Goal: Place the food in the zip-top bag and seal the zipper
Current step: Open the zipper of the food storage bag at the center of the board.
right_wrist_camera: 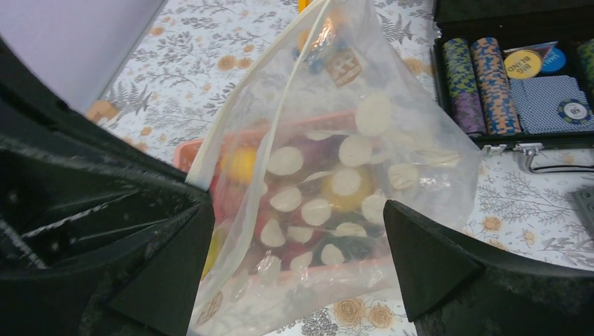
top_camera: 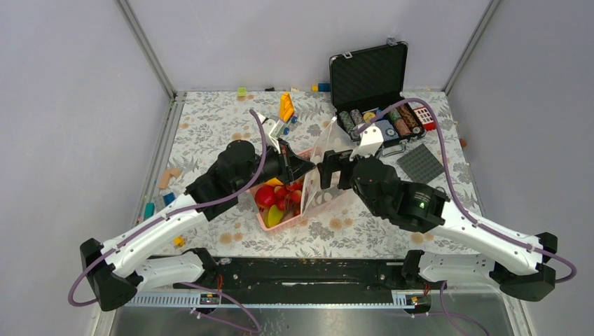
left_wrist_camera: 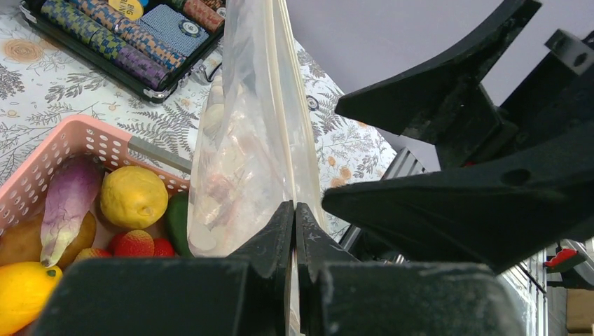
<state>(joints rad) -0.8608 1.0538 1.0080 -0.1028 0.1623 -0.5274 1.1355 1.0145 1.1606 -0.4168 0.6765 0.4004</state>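
Left claw: closed tight, pinching the edge of the bag. You can see the bag standing on edge between your two arms, over the end of the pink basket nearer the right arm.

Right claw: jaws spread as wide as they go, both fingers on the same side of the bag. It grips nothing, and you cannot tell from these views whether either finger touches the plastic.

Progress: the food lies in the basket, with a lemon, strawberries, a purple leafy piece and others in view. The bag looks empty; the colours you see through it from the right wrist seem to belong to the basket behind. The zipper shows as a pale strip along the bag's edge, and whether the mouth is parted cannot be told.

Treat the task as barely begun, with nothing loaded and nothing sealed. You have yet to open the mouth, move each piece in and press the strip shut. The case of poker chips plays no part.
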